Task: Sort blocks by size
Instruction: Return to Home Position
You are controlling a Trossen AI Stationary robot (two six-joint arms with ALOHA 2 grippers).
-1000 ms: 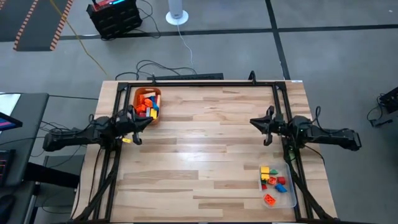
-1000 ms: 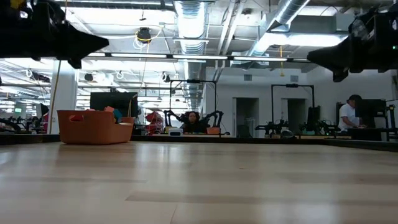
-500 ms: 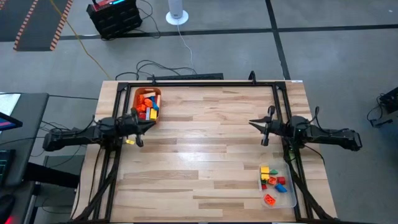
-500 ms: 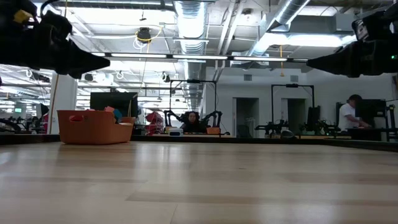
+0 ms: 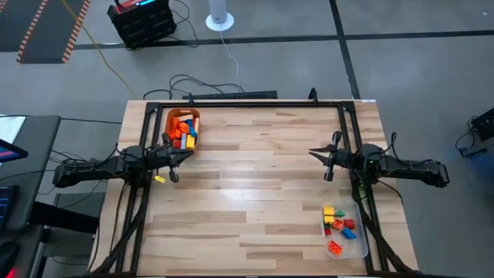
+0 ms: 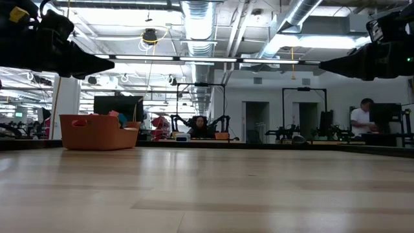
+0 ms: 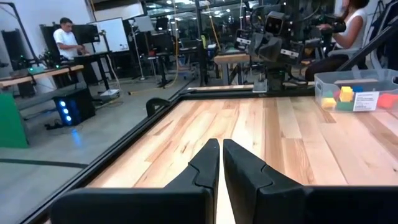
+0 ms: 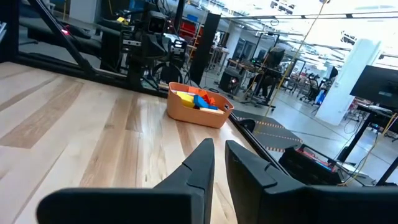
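Homing cleanly: left jaws at 9 o'clock and right jaws at 3 o'clock, the left clenched and the right slightly open, both empty, should retreat high above the desk [image 5: 255,185]. Blocks [image 5: 184,131] lie in the bin [image 5: 167,123] at 11 o'clock and the tray [image 5: 356,245] at 5 o'clock.

Robotics lab: other arm rigs [image 6: 223,121], exposed ducts [image 6: 197,19]

I am holding my left arm [image 5: 96,166] stretched out level along the left side. My left gripper [image 5: 181,153] is pointing right toward the middle, and its fingers [image 7: 208,163] are pressing together with only a thin slit between them. I am mirroring this with my right arm [image 5: 405,167] on the right side. My right gripper [image 5: 316,152] is pointing left, its fingers [image 8: 198,163] parted by a narrow gap. The two grippers are facing each other, well apart and raised.
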